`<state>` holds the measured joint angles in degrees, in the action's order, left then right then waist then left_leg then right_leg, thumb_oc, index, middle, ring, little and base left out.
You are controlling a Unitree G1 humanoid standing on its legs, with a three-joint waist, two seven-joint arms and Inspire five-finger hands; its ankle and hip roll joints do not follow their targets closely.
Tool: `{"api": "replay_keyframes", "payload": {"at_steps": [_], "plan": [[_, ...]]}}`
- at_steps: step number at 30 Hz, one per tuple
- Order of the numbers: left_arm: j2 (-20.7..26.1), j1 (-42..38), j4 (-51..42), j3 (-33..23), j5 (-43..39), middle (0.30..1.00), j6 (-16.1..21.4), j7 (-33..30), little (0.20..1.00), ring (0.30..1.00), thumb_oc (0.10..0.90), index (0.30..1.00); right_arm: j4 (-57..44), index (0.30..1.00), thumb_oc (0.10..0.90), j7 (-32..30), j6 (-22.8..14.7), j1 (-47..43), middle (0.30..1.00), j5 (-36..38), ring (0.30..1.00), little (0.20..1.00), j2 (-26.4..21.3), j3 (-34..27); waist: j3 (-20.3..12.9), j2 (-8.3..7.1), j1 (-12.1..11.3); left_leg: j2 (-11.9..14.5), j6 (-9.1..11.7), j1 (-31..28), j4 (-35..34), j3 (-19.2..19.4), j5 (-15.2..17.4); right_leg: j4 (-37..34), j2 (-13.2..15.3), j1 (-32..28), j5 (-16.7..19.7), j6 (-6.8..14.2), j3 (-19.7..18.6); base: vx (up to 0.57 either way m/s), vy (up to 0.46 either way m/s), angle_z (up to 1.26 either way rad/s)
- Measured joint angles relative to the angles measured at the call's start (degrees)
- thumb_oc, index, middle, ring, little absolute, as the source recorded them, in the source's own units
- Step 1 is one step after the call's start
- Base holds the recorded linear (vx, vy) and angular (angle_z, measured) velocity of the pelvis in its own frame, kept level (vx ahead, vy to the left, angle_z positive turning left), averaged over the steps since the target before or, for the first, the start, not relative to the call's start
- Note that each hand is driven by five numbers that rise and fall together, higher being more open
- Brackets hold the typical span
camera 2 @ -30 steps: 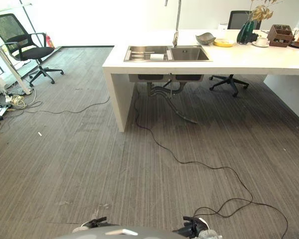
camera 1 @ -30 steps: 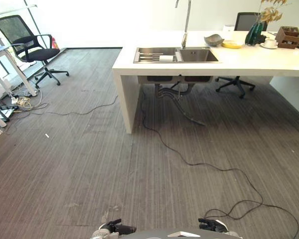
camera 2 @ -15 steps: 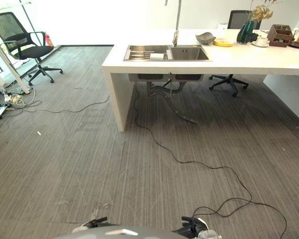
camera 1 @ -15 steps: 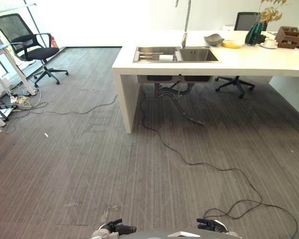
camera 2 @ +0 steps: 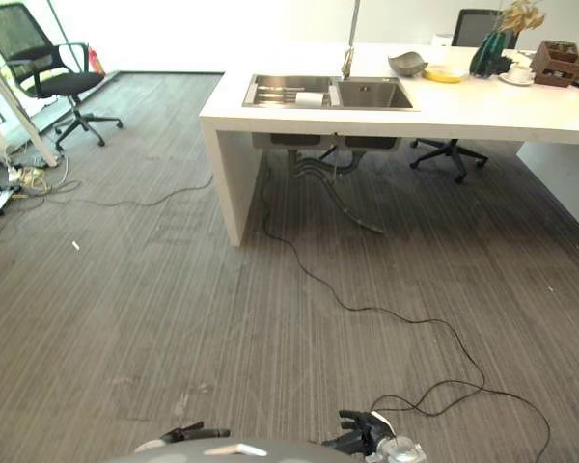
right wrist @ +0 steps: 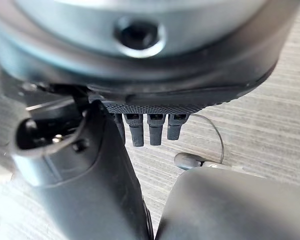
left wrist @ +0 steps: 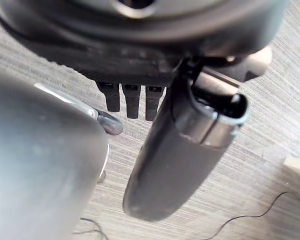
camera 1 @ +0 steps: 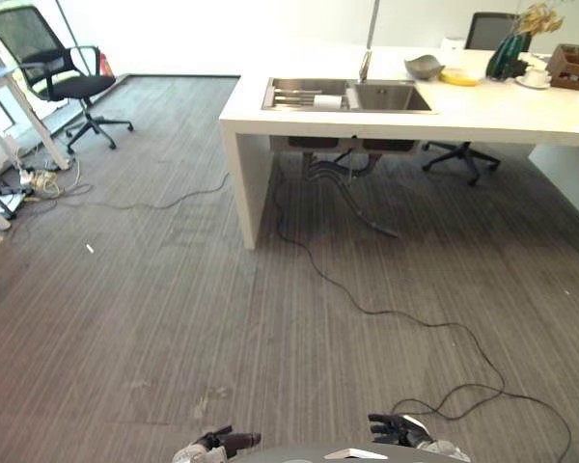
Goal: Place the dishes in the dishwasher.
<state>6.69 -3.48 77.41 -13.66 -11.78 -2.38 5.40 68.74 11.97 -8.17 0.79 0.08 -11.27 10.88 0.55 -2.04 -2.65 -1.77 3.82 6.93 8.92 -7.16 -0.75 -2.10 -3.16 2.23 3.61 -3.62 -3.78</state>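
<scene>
The dishes sit at the far right end of the white tabletop (camera 1: 482,111), well apart from both robot hands: a grey bowl (camera 1: 424,67) stands just right of the sink, a yellow dish (camera 1: 457,77) lies just beside it on the right, and a white cup on a saucer (camera 1: 535,77) stands further right, near a dark green vase (camera 1: 507,58) holding dried stems and a brown wooden box (camera 1: 571,66) at the tabletop's right edge. The steel double sink (camera 1: 347,95) is set into the tabletop's left part, with a white object (camera 1: 326,100) in its left basin and a tall tap (camera 1: 369,43) rising behind it. A black office chair (camera 1: 482,39) stands behind the tabletop and another (camera 1: 53,72) stands at the far left of the floor, near a tangle of cables and a white desk leg. A thin black cord (camera 1: 367,309) runs from under the sink across the grey carpeted floor (camera 1: 154,289). The left robot hand (camera 1: 222,443) hangs beside the robot's body, well above the floor, with its fingers (left wrist: 131,97) straight and relaxed, holding nothing. The right robot hand (camera 1: 394,429) hangs likewise, its fingers (right wrist: 152,127) straight and spread, holding nothing.
</scene>
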Motion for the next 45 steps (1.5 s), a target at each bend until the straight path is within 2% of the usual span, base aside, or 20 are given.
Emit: {"api": "replay_keyframes", "payload": {"at_steps": [3,4,6,7,8,11,14,17,18,19,20,23,27,29,32,36,38,40,42,45], "plan": [[2.56,-6.18,0.29,-6.52,-3.76,0.900,-0.42,3.61,0.900,0.900,0.800,0.900,0.75,0.900,0.800,1.36,-0.11,-1.95,0.900,0.31,0.900,0.900,0.75,-3.06,6.58,-4.97,-2.92,-3.87,11.17,21.47,32.65,3.61,-13.34,7.36,4.11,2.45,-3.15,-2.91,3.90,0.14,-0.158,1.11],[2.56,-7.17,-0.55,-7.51,-4.11,0.900,-0.04,4.19,0.900,0.900,0.800,0.900,2.71,0.900,0.800,1.28,0.11,-3.53,0.900,0.27,0.900,0.900,1.25,-3.84,7.71,-5.48,-4.73,-3.88,10.34,25.65,35.22,5.87,-12.28,7.00,4.71,2.21,-3.48,-3.04,3.15,0.38,0.051,0.27],[2.54,-6.90,-0.69,-7.43,-4.63,0.900,0.19,3.47,0.900,0.900,0.800,0.900,5.83,0.900,0.800,1.07,-0.06,-7.03,0.900,0.43,0.900,0.900,1.80,-5.19,9.42,-5.53,-6.48,-2.71,8.60,24.79,14.87,10.70,-9.89,1.42,5.16,-0.53,-3.99,-2.16,-0.70,0.45,0.146,-0.16],[1.26,-5.86,-0.69,-7.43,-4.88,0.900,0.32,3.40,0.900,0.900,0.800,0.900,7.08,0.900,0.800,0.91,-0.27,-8.03,0.900,0.85,0.900,0.900,1.26,-5.27,9.24,-3.78,-6.93,-0.68,7.33,23.57,2.52,12.08,-10.48,-3.33,3.40,-2.87,-6.32,0.77,-2.06,0.41,0.155,-0.73],[-0.14,-5.55,-0.44,-7.01,-4.87,0.900,0.38,3.57,0.900,0.900,0.800,0.900,7.67,0.900,0.800,1.13,-0.70,-9.78,0.900,1.30,0.900,0.900,-1.12,-5.73,10.17,3.15,-8.76,6.03,4.03,22.06,-13.69,10.80,-11.06,1.99,-1.83,-1.64,-6.95,-0.28,-0.29,0.36,0.156,-0.81],[-0.24,-4.98,2.47,-7.68,-4.65,0.900,0.06,3.37,0.900,0.900,0.800,0.900,6.25,0.900,0.800,0.65,-0.69,-8.99,0.900,1.26,0.900,0.900,-2.06,-4.99,12.10,6.81,-9.88,9.98,5.39,25.26,-15.07,9.76,-9.64,0.30,-2.10,-4.61,-2.21,-3.92,0.88,0.22,0.115,-0.45],[2.85,-1.98,8.53,-9.99,-3.71,0.900,-2.86,2.75,0.900,0.900,0.800,0.900,7.40,0.900,0.800,0.44,-0.27,-5.90,0.900,1.50,0.900,0.900,0.38,-4.65,11.50,-0.52,-10.71,3.80,3.46,23.73,-2.69,9.84,-7.34,-2.69,4.46,-6.92,-3.44,-3.51,-3.77,0.40,0.219,-0.56],[3.39,1.79,8.97,-9.91,-3.32,0.900,-2.91,1.97,0.900,0.900,0.800,0.900,7.41,0.900,0.800,-0.08,-0.68,-1.98,0.900,1.92,0.900,0.900,1.26,-5.19,8.76,-2.05,-10.70,2.77,1.09,15.75,0.37,11.36,-5.74,-0.49,5.33,-8.38,-6.05,-4.02,-4.13,0.47,0.241,-0.39],[4.31,3.17,9.11,-8.14,-2.12,0.900,-3.22,1.60,0.900,0.900,0.800,0.900,4.96,0.900,0.800,-0.34,-0.51,3.03,0.900,2.26,0.900,0.900,1.39,-6.73,2.05,-1.84,-8.62,1.22,-5.25,7.22,3.67,12.61,-0.12,1.27,5.16,-9.97,-10.96,-1.88,-3.12,0.00,0.000,0.07],[4.31,3.17,9.11,-8.14,-2.12,0.900,-3.22,1.60,0.900,0.900,0.800,0.900,4.96,0.900,0.800,-0.34,-0.51,3.03,0.900,2.26,0.900,0.900,1.39,-6.73,2.05,-1.84,-8.62,1.22,-5.25,7.22,3.67,12.61,-0.12,1.27,5.16,-9.97,-10.96,-1.88,-3.12,0.40,0.308,-0.16],[3.93,9.09,6.15,-5.08,-0.68,0.900,-2.95,0.25,0.900,0.900,0.800,0.900,5.90,0.900,0.800,-1.20,-1.99,4.69,0.900,2.36,0.900,0.900,2.99,-6.29,-1.94,-1.42,-6.45,0.53,-6.00,-0.29,-3.20,12.82,1.42,13.64,5.17,-7.61,-14.99,2.23,-2.94,0.64,0.530,-0.17],[3.70,8.45,3.33,-1.84,-0.72,0.900,-4.58,-0.45,0.900,0.900,0.800,0.900,-3.28,0.900,0.800,0.16,-1.69,6.98,0.900,2.03,0.900,0.900,2.15,-7.65,-2.27,0.86,-3.70,0.48,-10.02,-3.73,-1.78,11.44,3.99,37.36,2.74,0.53,-9.88,7.63,-3.70,0.50,0.491,0.14],[1.31,0.68,-4.44,1.35,-1.23,0.900,-2.84,0.19,0.900,0.900,0.800,0.900,-6.78,0.900,0.800,-0.81,-3.28,1.14,0.900,3.07,0.900,0.900,-1.62,-9.44,0.58,10.92,-0.38,5.83,-7.89,-10.19,-4.11,9.89,3.96,72.98,-5.69,25.25,-7.47,6.33,1.30,0.26,0.149,0.39],[0.12,-2.30,-11.43,1.03,-1.91,0.900,-0.71,-0.25,0.900,0.900,0.800,0.900,-8.36,0.900,0.800,-0.83,-3.82,1.90,0.900,3.48,0.900,0.900,-2.42,-8.44,-0.28,11.23,-0.01,5.85,-7.62,-13.04,-5.72,9.81,4.70,65.08,-6.75,28.11,-8.00,5.70,2.43,0.46,0.091,0.57],[-0.39,-3.32,-33.73,1.66,-2.40,0.900,-2.78,-3.35,0.900,0.900,0.800,0.900,-12.84,0.900,0.800,0.36,-5.30,3.81,0.900,3.50,0.900,0.900,-1.45,-8.54,2.61,6.02,1.76,-0.08,-9.73,-16.92,-9.74,9.04,6.61,35.80,-3.54,28.40,-8.32,6.42,2.90,0.45,-0.029,0.44],[0.19,-10.95,-50.40,1.86,-0.86,0.900,-4.30,-11.16,0.900,0.900,0.800,0.900,-10.38,0.900,0.800,-0.67,-5.70,6.54,0.900,7.06,0.900,0.900,2.43,-17.09,5.44,3.87,5.26,-4.11,-11.44,-20.56,-7.96,2.94,10.94,0.70,0.17,23.07,-6.76,3.75,1.87,0.25,-0.060,0.69],[-0.37,-15.88,-52.74,2.06,1.22,0.900,-6.63,-15.07,0.900,0.900,0.800,0.900,-9.90,0.900,0.800,-1.41,-6.21,5.57,0.900,6.69,0.900,0.900,1.05,-17.04,5.30,5.64,6.57,-1.81,-9.50,-22.50,-8.68,0.56,12.12,-1.07,1.05,22.85,-5.56,3.41,2.50,0.34,-0.170,0.89],[1.42,-17.86,-61.97,3.60,4.41,0.900,-8.54,-18.15,0.900,0.900,0.800,0.900,-7.60,0.900,0.800,-2.61,-5.80,3.67,0.900,6.09,0.900,0.900,2.48,-16.24,7.71,2.67,6.37,-1.45,-6.17,-26.64,-8.00,0.25,13.89,0.51,1.65,18.51,-5.32,3.21,5.51,0.39,-0.242,0.58],[2.40,-16.99,-69.82,4.05,7.18,0.900,-9.37,-20.09,0.900,0.900,0.800,0.900,-5.30,0.900,0.800,-3.40,-5.41,4.42,0.900,5.71,0.900,0.900,2.59,-15.14,6.74,1.93,5.87,0.26,-1.00,-30.50,-2.55,0.34,16.16,2.35,-0.45,14.06,8.36,-7.18,5.36,0.35,-0.196,0.00],[6.80,-19.29,-82.62,7.58,10.78,0.900,-9.31,-20.48,0.900,0.900,0.800,0.900,-4.80,0.900,0.800,-4.03,-5.61,3.04,0.900,4.33,0.900,0.900,-1.78,-12.97,5.78,5.42,6.20,4.26,1.73,-28.56,0.51,-1.68,14.23,3.47,-3.94,12.85,9.68,-2.87,6.24,0.36,-0.214,0.04]]}}
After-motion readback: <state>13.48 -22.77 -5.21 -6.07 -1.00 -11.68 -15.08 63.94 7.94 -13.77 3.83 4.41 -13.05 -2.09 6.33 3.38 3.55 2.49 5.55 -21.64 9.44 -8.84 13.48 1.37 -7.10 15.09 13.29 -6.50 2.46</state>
